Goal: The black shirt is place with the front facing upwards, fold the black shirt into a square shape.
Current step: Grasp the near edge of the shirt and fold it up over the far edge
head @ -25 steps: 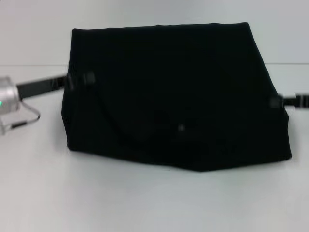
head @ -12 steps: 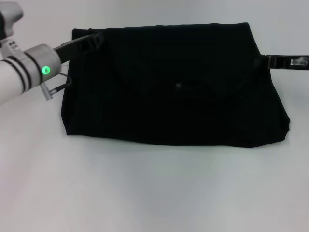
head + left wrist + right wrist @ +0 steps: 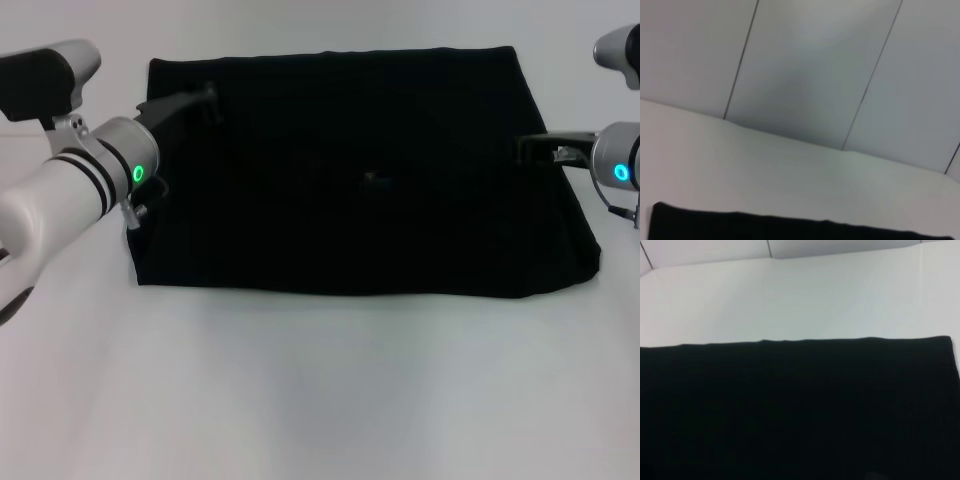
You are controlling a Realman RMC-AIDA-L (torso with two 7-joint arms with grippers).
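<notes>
- Where it lies on the flat white tabletop (image 3: pixel 320 390), folded into a wide, roughly rectangular slab: large plain black soft-fabric shirt (image 3: pixel 360 180), far edge straight, near edge slightly uneven, right side flaring outward toward the near corner.
- No lettering, brand mark or neck label legible on the upward-facing fabric; only a faint pale speck near the middle, too small to read.
- At the far left corner of the black shirt: left gripper (image 3: pixel 195 100), black and rigid, on a white arm with black bands and a green indicator light; fingertips over the cloth edge, dark against dark, so opening and any hold on the fabric cannot be told.
- At the right edge of the black shirt, about midway along that side: right gripper (image 3: pixel 535 148), black, on a silver wrist with a blue-green light; fingers merging with the fabric, opening and grasp likewise not discernible.
- Left wrist view: narrow strip of the shirt (image 3: pixel 790 227) with one corner visible, white tabletop (image 3: pixel 790 170) beyond, and a pale panelled wall (image 3: pixel 815 65) with thin dark seams.
- Right wrist view: broad expanse of the shirt (image 3: pixel 800 410), straight folded edge and one corner, against the tabletop (image 3: pixel 800 295).
</notes>
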